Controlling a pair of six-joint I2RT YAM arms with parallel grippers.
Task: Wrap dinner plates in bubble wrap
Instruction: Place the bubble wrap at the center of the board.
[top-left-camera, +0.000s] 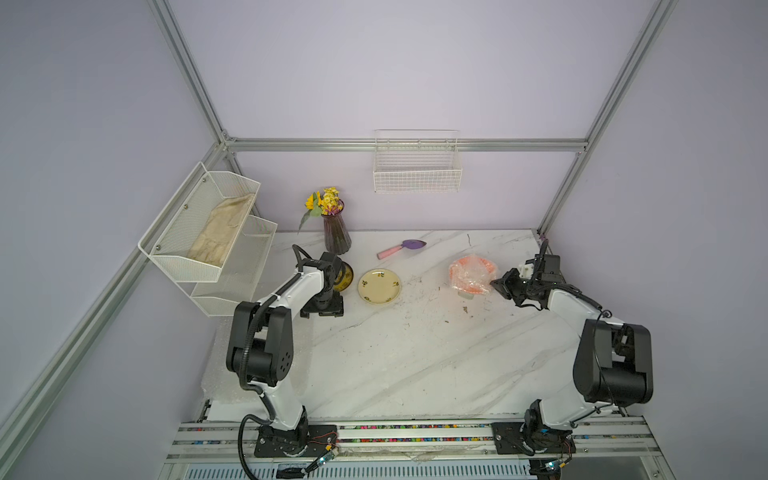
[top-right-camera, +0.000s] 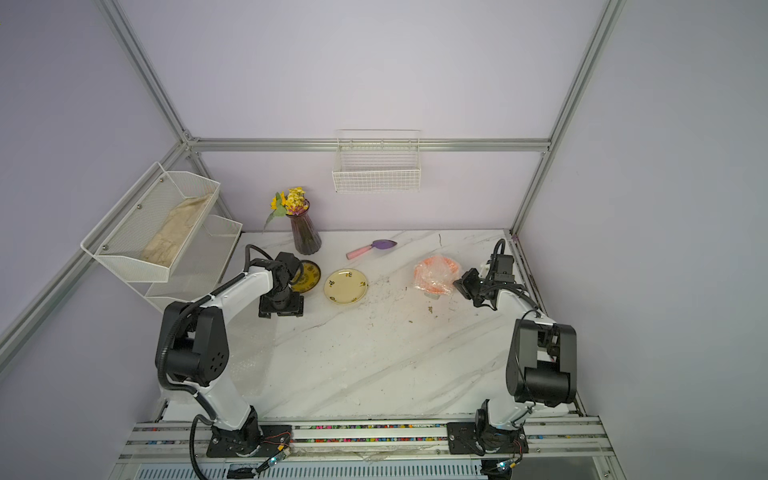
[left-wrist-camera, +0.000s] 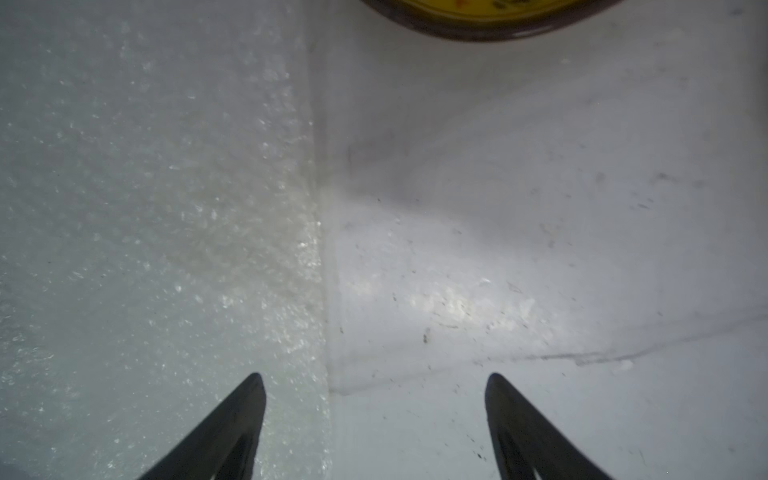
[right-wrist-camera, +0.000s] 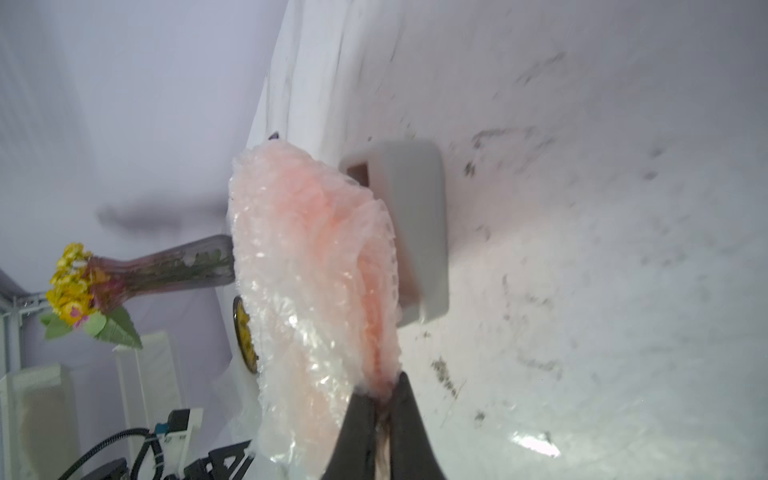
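Right gripper (right-wrist-camera: 384, 399) at 3 o'clock on the marble table (top-left-camera: 415, 365), jaws pinched tight on the crinkled edge of the bubble wrap (right-wrist-camera: 291, 332). Inside that wrap, the orange plate (top-left-camera: 473, 272) at 2 o'clock, showing pink through the plastic and leaning over the grey tape dispenser (right-wrist-camera: 411, 232).

Left gripper (left-wrist-camera: 374, 376) at 9 o'clock, pointed down, jaws spread wide with nothing between them. One finger over the flat bubble wrap sheet (left-wrist-camera: 145, 208), one over bare marble. Flat bubble wrap sheet along the table's edge from 9 to 8 o'clock.

Yellow plate (top-right-camera: 311, 275) unwrapped at 10 o'clock, half hidden behind the left arm (top-left-camera: 299, 286) in both top views. Red and dark marks on its face in the left wrist view, too blurred to read.

Cream plate (top-left-camera: 379, 286) unwrapped at 11 o'clock, just beside the yellow plate, small dark flower sprigs near its rim.

Purple scoop (top-left-camera: 401, 248) with pink handle at 12 o'clock. Vase (top-left-camera: 336, 235) of yellow flowers farther back, toward 11.
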